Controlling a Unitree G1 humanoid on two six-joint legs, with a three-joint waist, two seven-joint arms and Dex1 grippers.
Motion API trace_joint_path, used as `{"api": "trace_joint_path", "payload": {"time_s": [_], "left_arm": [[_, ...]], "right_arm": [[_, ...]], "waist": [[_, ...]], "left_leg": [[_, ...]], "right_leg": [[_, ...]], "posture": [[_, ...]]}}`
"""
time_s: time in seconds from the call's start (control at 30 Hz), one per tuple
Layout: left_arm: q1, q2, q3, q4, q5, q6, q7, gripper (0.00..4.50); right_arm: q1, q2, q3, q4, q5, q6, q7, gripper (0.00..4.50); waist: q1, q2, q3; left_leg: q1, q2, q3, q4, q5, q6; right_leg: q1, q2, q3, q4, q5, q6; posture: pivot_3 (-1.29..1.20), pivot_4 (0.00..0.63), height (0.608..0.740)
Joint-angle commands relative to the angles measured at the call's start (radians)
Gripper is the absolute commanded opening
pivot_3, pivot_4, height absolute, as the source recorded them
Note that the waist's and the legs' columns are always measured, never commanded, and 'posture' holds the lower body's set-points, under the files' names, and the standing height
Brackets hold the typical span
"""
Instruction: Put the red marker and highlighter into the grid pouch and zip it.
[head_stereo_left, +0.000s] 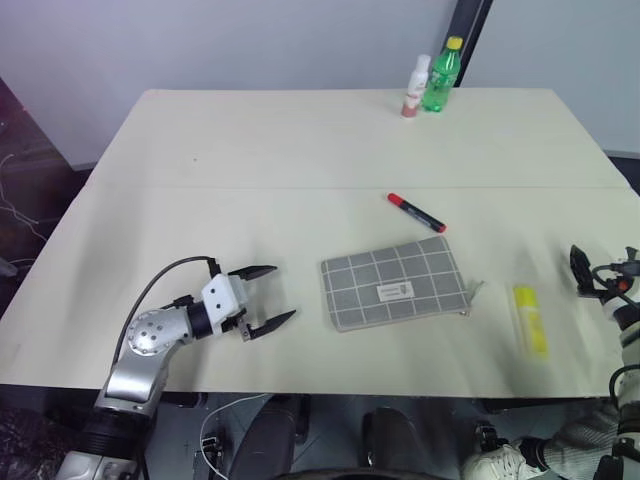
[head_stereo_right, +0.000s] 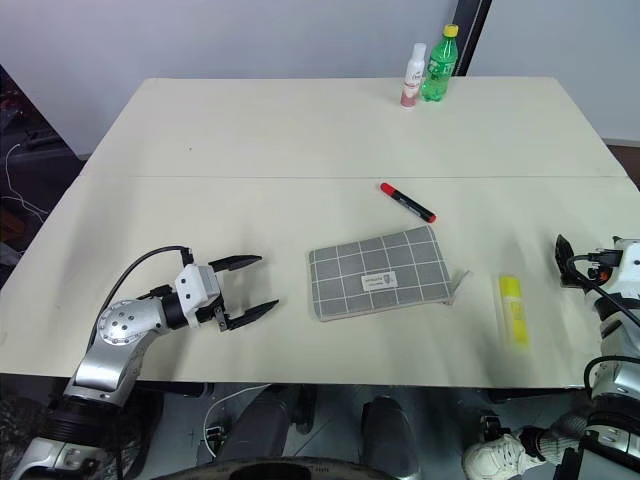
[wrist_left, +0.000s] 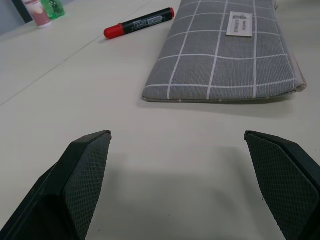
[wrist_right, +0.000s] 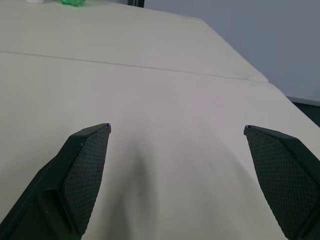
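The grid pouch (head_stereo_left: 394, 282) lies flat near the table's front edge, grey with white lines and a small white label, its zipper pull at the right end. Just behind it rests the red marker (head_stereo_left: 416, 213), black barrel with red cap. The yellow highlighter (head_stereo_left: 529, 318) lies to the right of the pouch. My left gripper (head_stereo_left: 271, 295) hovers open a short way left of the pouch, pointing at it, nothing between its fingers. Out at the table's right edge, my right gripper (wrist_right: 177, 131) is open and empty, beyond the highlighter.
A green bottle with a yellow cap (head_stereo_left: 441, 76) and a small white bottle (head_stereo_left: 416, 87) stand at the far edge of the cream table (head_stereo_left: 250, 150). A seam runs across the tabletop.
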Motion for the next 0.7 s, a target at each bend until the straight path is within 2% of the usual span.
{"api": "trace_joint_path", "payload": {"time_s": [0.03, 0.07, 0.1, 0.17, 0.2, 0.23, 0.33, 0.4, 0.53, 0.7], "left_arm": [[-0.003, -0.002, 0.011, -0.010, -0.021, -0.031, -0.002, 4.50], [-0.003, -0.001, 0.010, -0.009, -0.020, -0.035, -0.002, 4.50], [-0.005, 0.002, 0.009, -0.005, -0.009, -0.060, -0.002, 4.50], [-0.010, 0.008, 0.006, 0.003, 0.014, -0.108, -0.003, 4.50], [-0.020, 0.021, -0.006, 0.028, 0.070, -0.198, 0.005, 4.50], [-0.028, 0.026, -0.014, 0.045, 0.100, -0.250, 0.008, 4.50], [-0.061, 0.022, -0.032, 0.082, 0.143, -0.325, 0.024, 4.50], [-0.092, 0.034, -0.063, 0.132, 0.222, -0.459, 0.040, 4.50], [-0.180, 0.049, -0.103, 0.246, 0.438, -0.722, 0.160, 4.50], [-0.263, 0.024, -0.153, 0.341, 0.600, -0.841, 0.291, 4.50]], "right_arm": [[-0.010, -0.025, -0.006, -0.046, 0.005, -0.003, 0.004, 4.43], [-0.007, -0.024, -0.006, -0.051, 0.009, 0.002, 0.009, 4.43], [0.010, -0.019, 0.001, -0.092, 0.029, 0.011, 0.047, 4.21], [0.055, -0.012, 0.032, -0.198, 0.057, 0.024, 0.134, 3.60], [0.115, -0.004, 0.085, -0.347, 0.086, 0.023, 0.217, 3.20], [0.158, 0.008, 0.121, -0.469, 0.127, 0.053, 0.261, 2.67], [0.228, 0.051, 0.232, -0.753, 0.161, 0.162, 0.241, 1.09], [0.230, 0.058, 0.335, -0.819, 0.051, 0.168, 0.225, 0.04], [0.181, 0.058, 0.490, -0.785, -0.237, 0.164, 0.109, 0.04], [0.158, 0.057, 0.575, -0.709, -0.454, 0.107, -0.004, 0.04]], "waist": [[0.000, 0.000, 0.000], [0.001, 0.000, 0.000], [0.001, 0.000, 0.000], [0.001, 0.001, 0.000], [0.001, 0.001, 0.000], [0.001, 0.002, 0.000], [-0.002, 0.002, 0.000], [-0.001, 0.002, 0.000], [0.012, 0.002, -0.001], [0.034, 0.001, -0.001]], "left_leg": [[0.000, 0.000, 0.000, 0.000, 0.000, 0.000], [0.000, 0.000, 0.000, 0.000, 0.000, 0.000], [0.000, 0.000, 0.000, 0.000, 0.000, 0.000], [0.000, 0.000, 0.000, 0.000, 0.000, 0.000], [0.000, 0.000, 0.000, 0.000, 0.000, 0.000], [0.000, 0.000, 0.000, 0.000, 0.000, 0.000], [0.000, 0.001, 0.000, -0.002, 0.000, 0.000], [0.000, 0.000, -0.001, -0.003, 0.000, 0.000], [0.000, -0.002, 0.000, -0.003, 0.000, 0.000], [-0.001, -0.007, 0.001, -0.009, 0.003, -0.005]], "right_leg": [[0.000, 0.000, 0.000, 0.000, 0.000, 0.000], [0.000, 0.000, 0.000, 0.000, 0.000, 0.000], [0.000, 0.000, 0.000, 0.000, 0.000, 0.000], [0.000, 0.000, 0.000, 0.000, 0.000, 0.000], [0.000, 0.000, 0.000, 0.000, 0.000, 0.000], [-0.001, -0.001, 0.000, 0.000, 0.000, 0.000], [-0.001, -0.001, 0.000, 0.000, 0.000, 0.000], [-0.002, 0.000, 0.002, 0.000, 0.000, 0.000], [-0.003, -0.001, 0.003, 0.000, -0.001, -0.002], [-0.009, -0.001, 0.007, 0.000, 0.001, 0.001]], "posture": [[0.00, 0.150, 0.740], [0.00, 0.150, 0.740], [0.00, 0.150, 0.740], [0.00, 0.150, 0.740], [0.00, 0.150, 0.740], [0.00, 0.150, 0.740], [0.00, 0.150, 0.740], [0.00, 0.150, 0.740], [0.00, 0.150, 0.740], [0.00, 0.150, 0.740]]}}
